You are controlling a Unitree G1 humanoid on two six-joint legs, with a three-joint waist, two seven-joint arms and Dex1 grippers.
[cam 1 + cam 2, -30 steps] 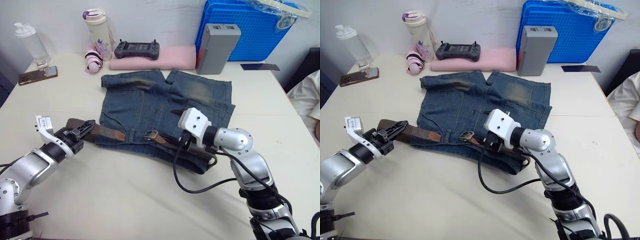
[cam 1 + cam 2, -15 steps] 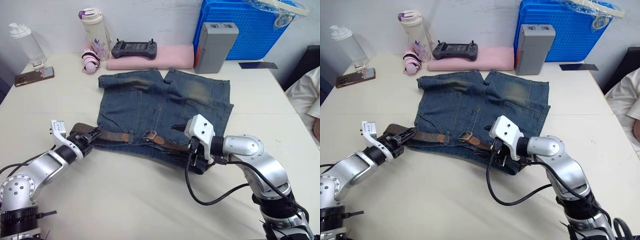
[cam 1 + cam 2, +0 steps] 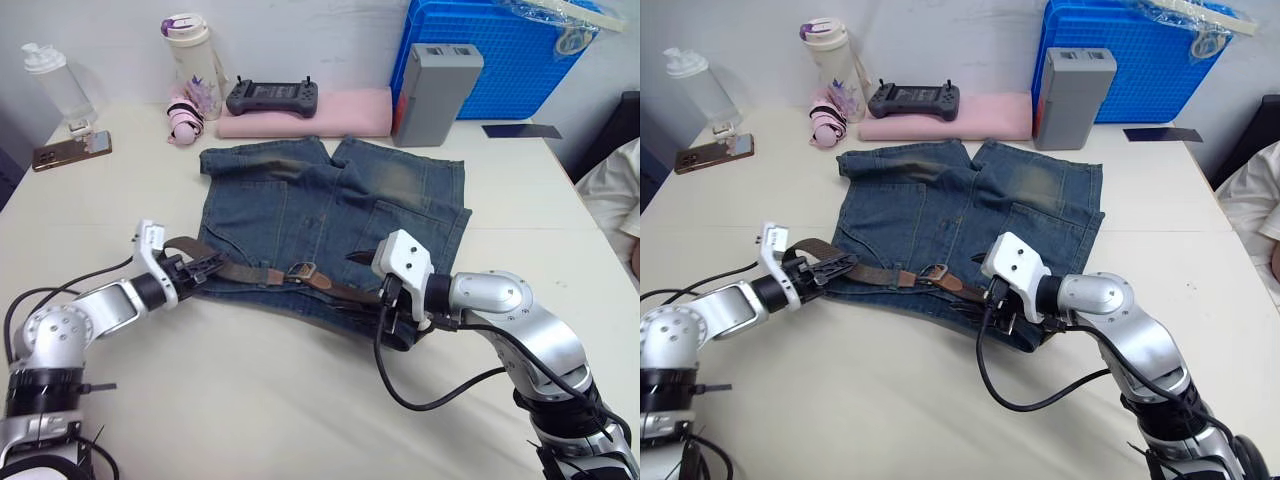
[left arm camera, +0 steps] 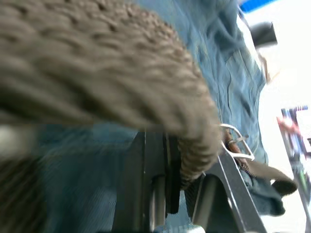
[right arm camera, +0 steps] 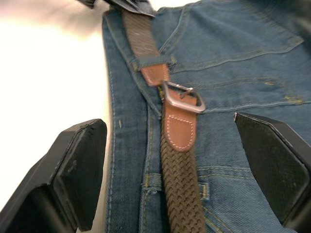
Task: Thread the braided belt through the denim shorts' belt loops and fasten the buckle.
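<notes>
Right wrist view: right gripper (image 5: 170, 165) is spread wide, holding nothing, hovering over the dark-brown woven braided belt (image 5: 182, 182), whose long axis follows the waistband of the faded blue denim shorts (image 3: 330, 215) toward the small silver metal buckle (image 5: 183, 97) just ahead. Left gripper (image 3: 195, 270) is clamped on the belt at the shorts' left edge. Right arm is nearer the buckle, so fastening likely falls to it.

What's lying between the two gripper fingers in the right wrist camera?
The braided belt with its buckle runs across the denim shorts between the right gripper's open fingers, neither touching it.
</notes>
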